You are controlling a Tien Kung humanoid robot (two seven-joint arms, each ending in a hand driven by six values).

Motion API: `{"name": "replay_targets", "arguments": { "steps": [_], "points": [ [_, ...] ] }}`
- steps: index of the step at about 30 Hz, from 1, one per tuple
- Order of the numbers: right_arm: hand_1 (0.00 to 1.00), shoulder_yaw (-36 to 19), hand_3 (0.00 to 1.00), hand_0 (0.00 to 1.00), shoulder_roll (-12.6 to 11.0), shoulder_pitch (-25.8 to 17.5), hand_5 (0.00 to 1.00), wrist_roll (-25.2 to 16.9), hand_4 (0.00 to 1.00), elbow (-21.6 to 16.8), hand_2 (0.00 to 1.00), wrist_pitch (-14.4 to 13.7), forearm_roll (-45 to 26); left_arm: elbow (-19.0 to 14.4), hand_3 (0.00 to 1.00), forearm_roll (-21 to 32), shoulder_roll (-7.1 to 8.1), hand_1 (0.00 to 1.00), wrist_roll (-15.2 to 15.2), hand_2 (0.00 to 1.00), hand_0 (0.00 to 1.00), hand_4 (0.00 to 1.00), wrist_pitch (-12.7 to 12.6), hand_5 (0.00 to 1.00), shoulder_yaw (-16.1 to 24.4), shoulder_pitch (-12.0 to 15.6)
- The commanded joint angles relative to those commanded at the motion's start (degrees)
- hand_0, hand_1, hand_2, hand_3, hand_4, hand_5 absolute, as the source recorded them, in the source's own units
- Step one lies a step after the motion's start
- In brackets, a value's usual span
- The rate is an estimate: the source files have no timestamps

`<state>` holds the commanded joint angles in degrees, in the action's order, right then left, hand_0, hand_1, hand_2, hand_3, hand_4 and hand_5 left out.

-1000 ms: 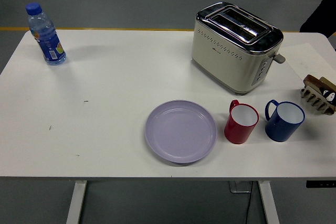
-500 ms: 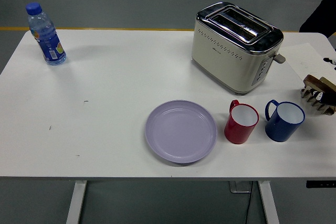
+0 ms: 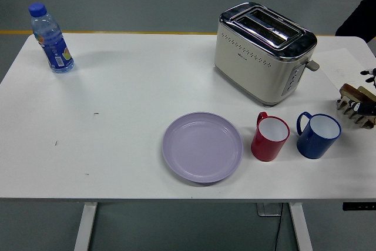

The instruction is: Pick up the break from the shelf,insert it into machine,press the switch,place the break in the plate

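A wooden shelf rack (image 3: 350, 111) stands at the table's right edge, cut off by the picture. A brown slice of bread (image 3: 352, 91) stands in it. Only a small black part of my right hand (image 3: 366, 92) shows there, right at the rack and the bread; whether it holds anything is hidden. The cream and chrome toaster (image 3: 262, 51) stands at the back right with both slots empty and its lever (image 3: 312, 64) up. A lilac plate (image 3: 202, 147) lies empty near the front edge. My left hand is out of view.
A red mug (image 3: 270, 137) and a blue mug (image 3: 318, 135) stand between the plate and the rack. A water bottle (image 3: 51, 39) stands at the back left. A dark shape (image 3: 358, 19) shows at the far right edge, beyond the table.
The black part of my right hand has shifted slightly at the rack, and a second bit of it now shows just above the rack. Everything else is still.
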<state>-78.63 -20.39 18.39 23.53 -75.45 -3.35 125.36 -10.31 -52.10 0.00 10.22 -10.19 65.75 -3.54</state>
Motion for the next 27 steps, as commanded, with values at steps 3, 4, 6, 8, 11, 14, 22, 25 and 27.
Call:
{"name": "replay_targets", "arguments": {
  "steps": [3,4,6,8,11,14,22,25,27],
  "points": [
    [0.624,0.85,0.707,0.718,-0.12,1.05,0.162,0.85,0.828,1.32,0.619,0.24,1.44,0.00,0.714,0.06,0.00,0.683,0.02,0.758,0.712,0.549,-0.06,0.938,-0.05,0.00],
    [0.624,1.19,0.707,0.718,-0.17,1.45,0.162,1.18,0.828,1.86,0.619,0.37,1.79,0.00,0.714,0.08,0.00,0.683,0.03,0.758,0.712,0.549,-0.08,0.938,-0.07,0.00],
    [0.624,1.79,0.707,0.718,-0.24,2.11,0.162,1.81,0.828,2.80,0.619,0.76,2.32,0.00,0.714,0.13,0.00,0.683,0.05,0.758,0.712,0.549,-0.10,0.938,-0.15,-0.01],
    [0.624,2.26,0.707,0.718,-0.32,2.56,0.162,2.21,0.828,3.50,0.619,1.10,2.52,0.00,0.714,0.14,0.00,0.683,0.06,0.758,0.712,0.549,-0.13,0.938,-0.17,-0.02],
    [0.590,3.04,0.687,0.675,-0.41,3.22,0.167,2.39,0.825,4.65,0.589,1.15,2.52,0.00,0.714,0.07,0.00,0.679,0.09,0.756,0.712,0.550,-0.16,0.938,-0.12,-0.02],
    [0.590,3.70,0.687,0.675,-0.33,3.84,0.167,2.37,0.825,5.62,0.589,1.07,2.42,0.00,0.714,-0.02,0.00,0.679,0.12,0.756,0.712,0.550,-0.18,0.938,-0.03,0.02],
    [0.531,5.32,0.653,0.573,0.39,5.33,0.167,2.72,0.795,7.56,0.537,1.16,2.88,0.00,0.713,-0.43,0.00,0.676,0.28,0.753,0.713,0.552,-0.19,0.937,0.16,0.08],
    [0.531,5.80,0.653,0.573,0.52,5.75,0.167,2.95,0.795,8.18,0.537,0.85,3.35,0.00,0.713,-0.51,0.00,0.676,0.33,0.753,0.713,0.552,-0.21,0.937,0.17,0.11],
    [0.477,6.45,0.626,0.500,0.44,6.26,0.163,3.43,0.761,8.80,0.496,0.54,3.90,0.00,0.713,-0.56,0.00,0.678,0.36,0.755,0.713,0.552,-0.23,0.937,0.19,0.18]
  ]
}}
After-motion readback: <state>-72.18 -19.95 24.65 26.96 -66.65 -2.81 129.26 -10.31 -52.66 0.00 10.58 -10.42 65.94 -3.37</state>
